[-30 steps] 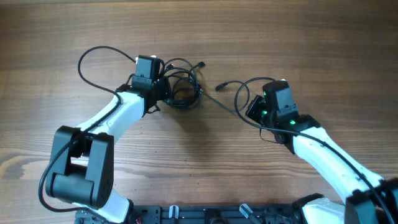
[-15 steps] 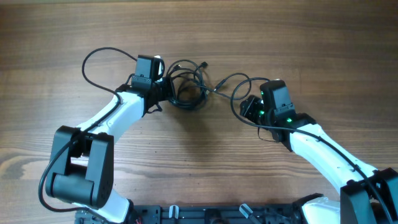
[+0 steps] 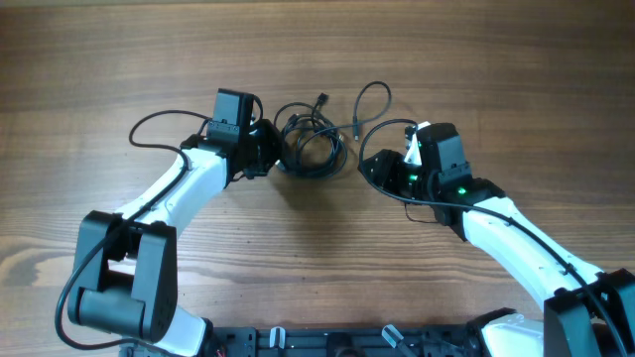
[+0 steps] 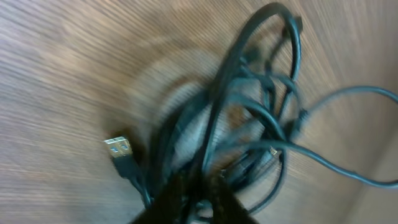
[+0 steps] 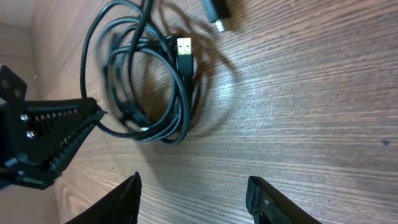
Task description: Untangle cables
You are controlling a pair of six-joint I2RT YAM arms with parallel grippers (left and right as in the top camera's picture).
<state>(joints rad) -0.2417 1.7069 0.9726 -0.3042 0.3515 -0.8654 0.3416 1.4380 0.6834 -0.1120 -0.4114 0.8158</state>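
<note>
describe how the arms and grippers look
Both arms are white tubes with black joints and black wrist blocks. The right arm shows green lights by its wrist; a thin black wire loops off the left arm. The left gripper has black ribbed fingers.

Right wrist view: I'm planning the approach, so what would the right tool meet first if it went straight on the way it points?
Probably the near edge of the coiled cables, after a stretch of bare table; the open right tool points at its right side. Depth is unclear.
</note>
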